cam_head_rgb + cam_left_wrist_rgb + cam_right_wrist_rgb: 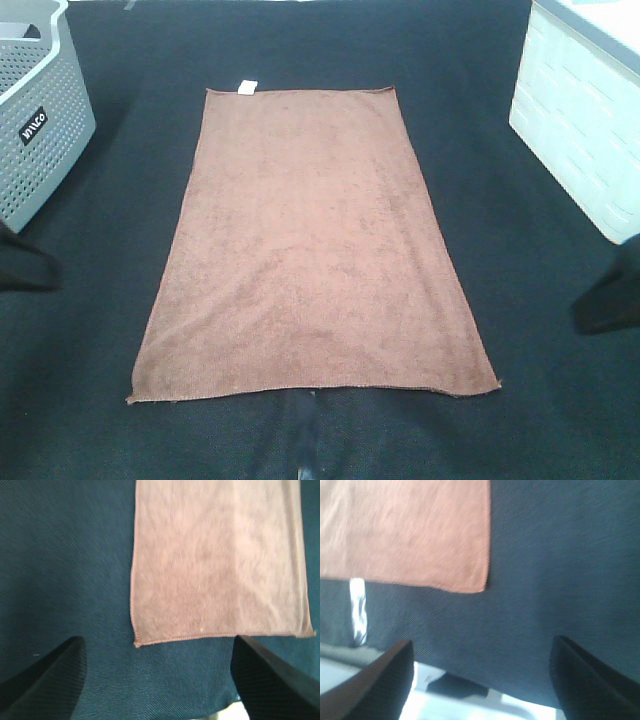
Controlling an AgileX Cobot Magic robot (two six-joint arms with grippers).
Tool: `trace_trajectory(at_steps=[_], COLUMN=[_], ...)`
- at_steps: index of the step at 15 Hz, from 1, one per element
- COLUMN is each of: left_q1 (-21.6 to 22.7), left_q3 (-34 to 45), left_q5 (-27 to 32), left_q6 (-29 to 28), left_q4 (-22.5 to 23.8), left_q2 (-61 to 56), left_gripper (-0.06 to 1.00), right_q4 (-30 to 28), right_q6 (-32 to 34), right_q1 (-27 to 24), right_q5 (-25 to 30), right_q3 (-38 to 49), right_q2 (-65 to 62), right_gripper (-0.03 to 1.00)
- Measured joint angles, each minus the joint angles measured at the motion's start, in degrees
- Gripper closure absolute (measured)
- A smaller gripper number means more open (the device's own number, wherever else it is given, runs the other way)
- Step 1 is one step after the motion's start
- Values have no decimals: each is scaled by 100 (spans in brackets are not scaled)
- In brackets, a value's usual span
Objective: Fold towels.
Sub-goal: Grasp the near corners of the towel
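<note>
One rust-brown towel (310, 250) lies flat and fully spread on the black table cover (520, 380), its long side running away from me. Its small white tag (247, 87) sits at the far short edge. My left gripper (25, 265) hangs at the left edge of the exterior view, apart from the towel. In the left wrist view it (157, 647) is open and empty, over the table just off a short edge of the towel (215, 565). My right gripper (610, 295) is off to the right; in the right wrist view it (482, 645) is open and empty, with a towel corner (420, 535) beyond it.
A grey perforated basket (40, 110) stands at the far left. A white crate (580, 120) stands at the far right. A crease in the black table cover shows at the near middle edge.
</note>
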Motion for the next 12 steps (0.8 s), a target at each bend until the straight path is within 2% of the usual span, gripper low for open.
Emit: trace_trajectory(at_steps=[3,4,5,6,10,12], left_q1=[0,0,0,0,0,0], left_q3=[0,-6,-6,-6,-17,-23], left_q5=[-6,-34,-40,-40,-46,-52], left_q6=[1272,1856,2240,2240,3438,3759], left_q4=[-1192,-1702,-2040,-2040,-3140,-3409], left_q2=[1094,1576,1856,1856,2807,3088], left_gripper=[19,19,19,19,19,19], right_q4=[785,1014,1421,1421,2469,2888], right_q6=[-894,-1163,-1541,-1541,-2366,-2710], right_q1=[0,0,0,0,0,0], right_q5=[-407,-498,-590,-590,-739,-751], right_q3=[-6,-6,-6,-6,-11,-11], right_q2=[1037,1318,1742,1742,2699,3014], right_gripper=[23,23,23,23,23,23])
